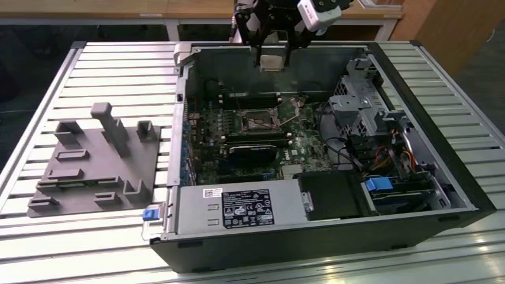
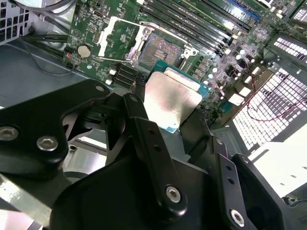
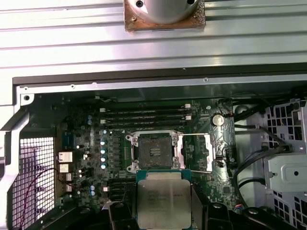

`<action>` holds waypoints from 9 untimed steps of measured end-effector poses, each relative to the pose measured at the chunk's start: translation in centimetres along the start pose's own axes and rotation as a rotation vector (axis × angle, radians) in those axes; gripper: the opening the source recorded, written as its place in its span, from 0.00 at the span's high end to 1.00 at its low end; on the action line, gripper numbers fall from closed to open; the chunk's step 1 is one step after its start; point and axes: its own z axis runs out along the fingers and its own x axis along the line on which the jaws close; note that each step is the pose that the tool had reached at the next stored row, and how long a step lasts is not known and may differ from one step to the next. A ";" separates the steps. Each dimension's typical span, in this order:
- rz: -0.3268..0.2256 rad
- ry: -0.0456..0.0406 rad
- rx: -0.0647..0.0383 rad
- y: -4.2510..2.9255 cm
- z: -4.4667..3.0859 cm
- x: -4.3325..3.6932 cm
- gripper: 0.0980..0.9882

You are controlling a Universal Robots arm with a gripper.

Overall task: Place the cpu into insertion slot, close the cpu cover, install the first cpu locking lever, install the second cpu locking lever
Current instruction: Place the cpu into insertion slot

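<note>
The gripper (image 1: 271,58) hangs over the far wall of an open computer case (image 1: 453,177) that lies on a slatted table (image 1: 110,71). Its black fingers (image 2: 139,120) are closed on two opposite edges of the cpu (image 1: 271,63), which is carried clear of the board with its dull metal top (image 2: 171,101) facing the second wrist view. In both wrist views the insertion slot (image 3: 154,150) is uncovered, its dark contact field exposed inside a metallic rim (image 2: 160,48) on the green circuit board (image 3: 81,158). The cpu cover (image 3: 209,149) is swung open and lies flat just beside the slot, on the side of the round coin cell (image 3: 218,120); green board shows through its window (image 2: 106,36). Long memory slots (image 3: 144,114) run along another side of the socket. On the exterior view's left, a grey fixture (image 1: 99,165) rests on the table, close beside the case.
</note>
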 end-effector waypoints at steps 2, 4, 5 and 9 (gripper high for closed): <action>0.001 -0.0001 0.000 0.00 0.00 0.00 0.50; 0.002 -0.0002 0.000 0.00 0.00 0.01 0.50; 0.003 -0.0003 0.000 0.00 0.00 0.01 0.50; 0.005 -0.0005 0.000 0.00 0.00 0.02 0.50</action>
